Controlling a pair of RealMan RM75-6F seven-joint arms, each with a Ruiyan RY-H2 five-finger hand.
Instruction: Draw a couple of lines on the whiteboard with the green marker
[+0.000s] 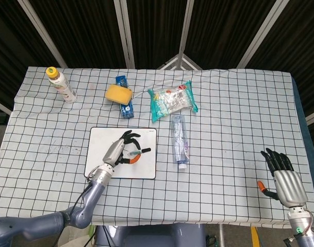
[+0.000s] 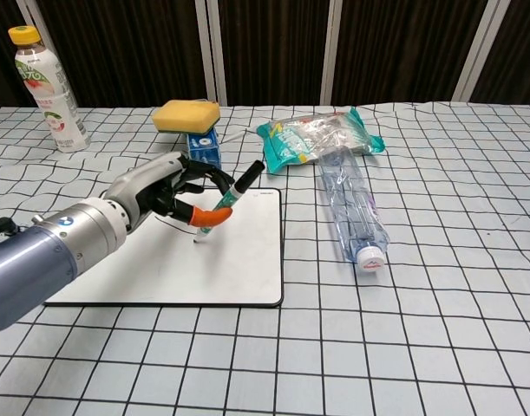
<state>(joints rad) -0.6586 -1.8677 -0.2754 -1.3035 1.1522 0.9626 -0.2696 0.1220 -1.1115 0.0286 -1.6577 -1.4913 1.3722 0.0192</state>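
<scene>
The left hand [image 2: 165,192] grips the green marker [image 2: 223,206] between thumb and fingers, over the middle of the whiteboard [image 2: 238,260]. The marker's long axis is tilted: its cap end points up and away from the hand, toward the board's far right corner, and its tip points down at the white surface just below the fingers. From the chest view the tip looks to be touching the board or a hair above it; I cannot tell which. 1 faint dark stroke shows on the board behind the hand, partly hidden. Bare board lies in front of and to the right of the hand, but the next stroke likely runs to the left. The right hand [image 1: 283,175] rests far off with fingers spread, holding nothing.
</scene>
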